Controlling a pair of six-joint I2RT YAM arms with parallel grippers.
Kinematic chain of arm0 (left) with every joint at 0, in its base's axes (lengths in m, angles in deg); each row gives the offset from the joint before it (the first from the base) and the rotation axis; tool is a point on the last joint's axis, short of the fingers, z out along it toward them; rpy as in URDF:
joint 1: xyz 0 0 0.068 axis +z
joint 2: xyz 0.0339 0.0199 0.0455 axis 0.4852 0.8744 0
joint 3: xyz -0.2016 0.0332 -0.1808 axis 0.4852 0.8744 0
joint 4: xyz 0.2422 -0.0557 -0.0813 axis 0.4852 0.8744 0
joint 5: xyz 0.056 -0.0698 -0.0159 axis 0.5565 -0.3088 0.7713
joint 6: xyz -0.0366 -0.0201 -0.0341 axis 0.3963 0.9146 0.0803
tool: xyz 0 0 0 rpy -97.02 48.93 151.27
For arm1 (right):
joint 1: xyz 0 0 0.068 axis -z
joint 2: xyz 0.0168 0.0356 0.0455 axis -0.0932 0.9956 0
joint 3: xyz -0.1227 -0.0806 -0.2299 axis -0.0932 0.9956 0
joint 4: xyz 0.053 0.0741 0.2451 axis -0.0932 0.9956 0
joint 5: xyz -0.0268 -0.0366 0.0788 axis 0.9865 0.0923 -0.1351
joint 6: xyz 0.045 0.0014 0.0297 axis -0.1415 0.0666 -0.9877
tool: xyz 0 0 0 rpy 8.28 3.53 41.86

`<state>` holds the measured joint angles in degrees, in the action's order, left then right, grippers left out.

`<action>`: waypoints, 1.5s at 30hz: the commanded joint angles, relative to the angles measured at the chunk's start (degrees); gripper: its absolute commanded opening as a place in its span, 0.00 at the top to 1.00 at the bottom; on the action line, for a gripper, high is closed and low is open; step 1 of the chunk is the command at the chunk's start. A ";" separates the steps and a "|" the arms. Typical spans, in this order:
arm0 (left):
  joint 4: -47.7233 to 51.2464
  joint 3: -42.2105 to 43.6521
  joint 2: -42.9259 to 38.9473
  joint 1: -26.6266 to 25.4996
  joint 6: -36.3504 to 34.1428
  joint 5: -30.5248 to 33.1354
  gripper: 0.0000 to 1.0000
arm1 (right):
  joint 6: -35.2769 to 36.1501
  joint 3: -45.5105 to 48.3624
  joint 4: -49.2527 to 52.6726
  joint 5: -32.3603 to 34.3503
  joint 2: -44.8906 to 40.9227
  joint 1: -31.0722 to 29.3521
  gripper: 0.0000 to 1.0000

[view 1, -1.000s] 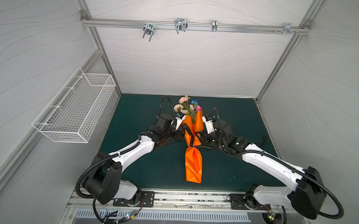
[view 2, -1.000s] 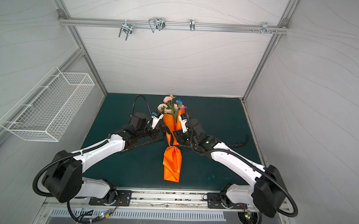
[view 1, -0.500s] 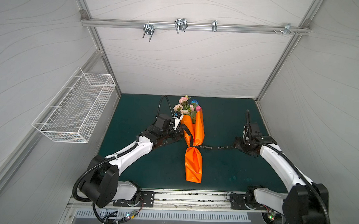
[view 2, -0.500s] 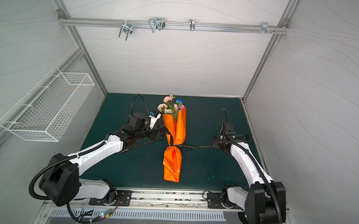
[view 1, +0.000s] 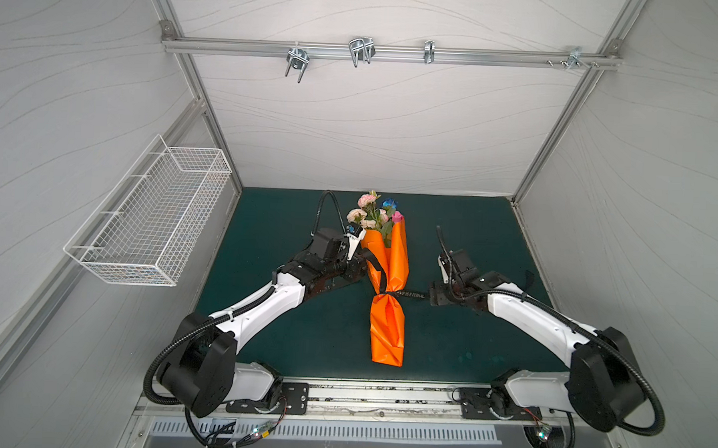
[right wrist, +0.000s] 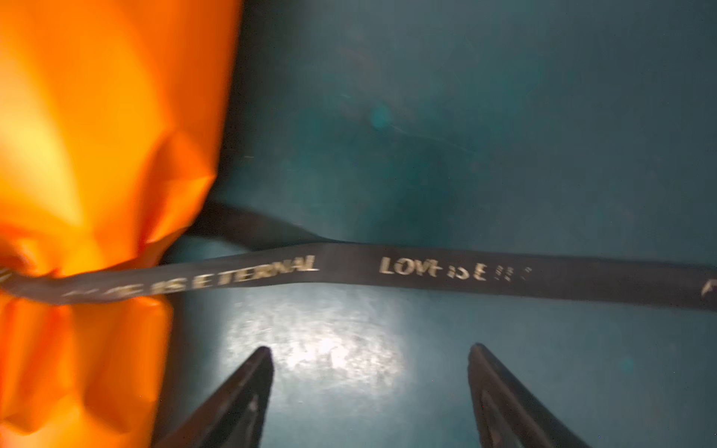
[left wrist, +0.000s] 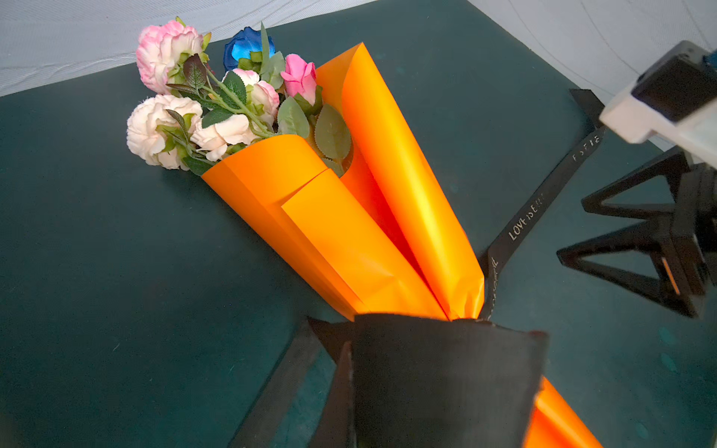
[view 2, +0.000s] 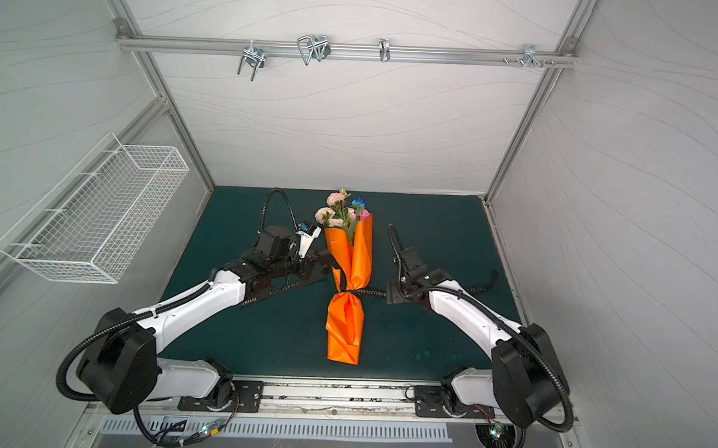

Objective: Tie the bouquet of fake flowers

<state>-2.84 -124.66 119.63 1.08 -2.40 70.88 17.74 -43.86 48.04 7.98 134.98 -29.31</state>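
Round bouquet (left wrist: 217, 101) — ribbon (right wrist: 426, 271), "LOVE IS ETERNAL"

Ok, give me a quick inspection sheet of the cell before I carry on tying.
Surface: dark green mat, flat.
Job's things: bouquet of fake flowers lies in orange wrapping paper; black ribbon cinched around the wrap's waist, tails out to both sides.
Clutter: nothing seen.
Grippers: left gripper shut on the ribbon beside the wrap; right gripper open, ribbon crossing ahead of its tips, not gripped.
Cables: black conduits loop off both arms; loose wires under the front rail.
Surroundings: white wire basket on the left wall; metal hooks on the overhead rail.
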 commanded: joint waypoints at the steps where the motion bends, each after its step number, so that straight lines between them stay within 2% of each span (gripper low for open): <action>1: 0.57 -3.36 -0.85 -0.34 0.84 1.55 1.00 | -5.08 2.52 -2.57 4.95 -0.41 -2.96 0.15; 4: 0.98 -3.76 -0.49 -0.30 1.74 3.03 1.00 | -10.23 5.35 -6.38 10.65 1.09 -7.61 0.11; 12: 2.92 -5.30 0.66 -0.34 3.37 7.89 1.00 | -13.31 8.89 -17.57 20.20 8.61 -16.03 0.01; 18: 2.48 -5.17 -0.05 -0.34 3.74 7.66 1.00 | -15.27 2.87 -17.77 26.03 17.20 -15.00 0.01; 22: 2.99 -5.21 -0.39 -0.33 3.58 7.66 1.00 | -17.01 -2.74 -10.52 22.86 18.37 -10.67 0.01; 26: 2.55 -4.82 -0.48 -0.31 3.90 7.86 1.00 | -19.13 -2.81 -1.80 18.13 11.65 -7.24 0.01; 30: 2.66 -4.63 -0.92 -0.32 3.66 8.57 1.00 | -20.58 -2.59 8.94 6.93 3.45 -1.94 0.01; 33: 2.65 -4.26 -1.89 -0.25 3.55 8.89 1.00 | -23.12 -1.62 15.42 6.87 -2.80 2.14 0.01; 36: 2.57 -3.62 -3.10 -0.24 3.53 8.79 1.00 | -22.80 0.16 15.08 6.51 -8.30 12.78 0.01; 38: 2.52 -3.23 -3.86 -0.26 3.55 8.63 1.00 | -21.80 1.10 13.25 4.90 -10.77 22.83 0.01; 41: 2.58 -2.89 -4.56 -0.32 3.42 8.63 1.00 | -19.50 1.94 7.95 2.84 -10.26 33.96 0.01; 45: 2.04 -2.49 -4.29 -0.32 2.99 7.86 1.00 | -18.30 -0.83 5.41 -1.25 -1.64 45.01 0.01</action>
<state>0.55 -127.37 115.79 1.08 1.23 79.05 -1.50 -43.01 55.14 11.15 128.34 10.93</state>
